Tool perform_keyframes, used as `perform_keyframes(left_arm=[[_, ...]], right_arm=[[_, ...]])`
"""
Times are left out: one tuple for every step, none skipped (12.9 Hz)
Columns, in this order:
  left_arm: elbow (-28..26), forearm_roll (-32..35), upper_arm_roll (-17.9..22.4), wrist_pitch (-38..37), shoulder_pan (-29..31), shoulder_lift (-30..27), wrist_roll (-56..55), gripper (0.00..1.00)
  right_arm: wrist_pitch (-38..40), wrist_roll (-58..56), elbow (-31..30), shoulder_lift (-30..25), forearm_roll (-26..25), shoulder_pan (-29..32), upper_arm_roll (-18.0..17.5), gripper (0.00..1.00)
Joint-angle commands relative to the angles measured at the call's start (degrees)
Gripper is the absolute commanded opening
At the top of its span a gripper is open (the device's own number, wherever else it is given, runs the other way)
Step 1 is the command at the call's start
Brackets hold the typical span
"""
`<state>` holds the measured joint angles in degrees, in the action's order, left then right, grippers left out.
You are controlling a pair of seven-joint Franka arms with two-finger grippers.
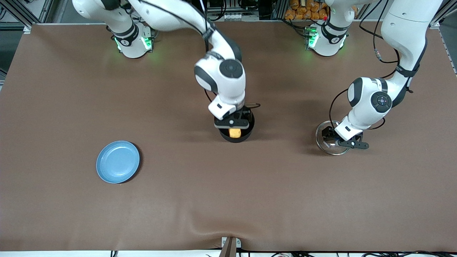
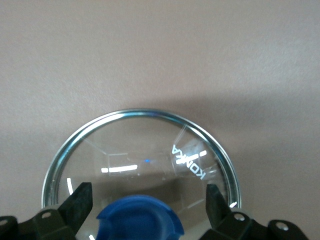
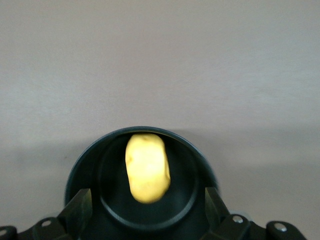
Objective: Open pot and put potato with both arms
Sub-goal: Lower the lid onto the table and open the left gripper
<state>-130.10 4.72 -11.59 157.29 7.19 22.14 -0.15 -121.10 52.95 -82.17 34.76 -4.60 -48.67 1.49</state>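
The black pot (image 1: 247, 132) stands open at the middle of the table, its handle hidden under the right arm. The yellow potato (image 1: 235, 132) lies inside it, also in the right wrist view (image 3: 146, 167) within the pot's rim (image 3: 85, 165). My right gripper (image 1: 232, 123) hangs just over the pot, open and empty (image 3: 147, 200). The glass lid (image 1: 323, 141) lies on the table toward the left arm's end. My left gripper (image 1: 335, 138) is low over it, open (image 2: 147, 197), its fingers on either side of the blue knob (image 2: 140, 220) and apart from it; the lid's rim (image 2: 140, 112) shows there.
A flat light-blue plate (image 1: 117, 161) lies on the brown table cloth toward the right arm's end, nearer to the front camera than the pot. The arm bases stand along the table's back edge.
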Motion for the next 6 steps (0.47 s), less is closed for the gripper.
perform_keyframes(left_arm=[[-0.60,-0.94,-0.63,-2.15,0.11,-5.16,-1.17,1.00],[-0.60,-1.03,-0.89,-3.64,0.28,-7.10,-1.26,1.00],[-0.60,-1.03,-0.89,-5.05,0.46,-9.55,-1.52,1.00],[-0.16,-1.03,-0.89,-6.98,0.37,-11.92,-2.66,1.00],[0.97,-1.03,-0.98,-9.78,0.20,-14.38,-3.71,1.00],[3.25,-1.03,-1.16,-13.73,0.11,-16.50,-4.42,1.00]], right_arm=[[8.04,-0.40,-2.12,-9.15,-0.06,2.51,-0.70,1.00],[10.94,-0.57,-2.12,-11.97,-0.06,4.00,-0.70,1.00],[14.45,-1.79,-2.12,-14.78,-0.06,5.85,-0.70,1.00],[17.71,-4.06,-2.12,-17.51,0.02,7.87,-0.61,1.00],[21.31,-6.61,-2.12,-20.49,0.98,10.50,-0.61,1.00],[24.30,-9.25,-2.12,-23.13,1.78,13.31,-0.53,1.00]])
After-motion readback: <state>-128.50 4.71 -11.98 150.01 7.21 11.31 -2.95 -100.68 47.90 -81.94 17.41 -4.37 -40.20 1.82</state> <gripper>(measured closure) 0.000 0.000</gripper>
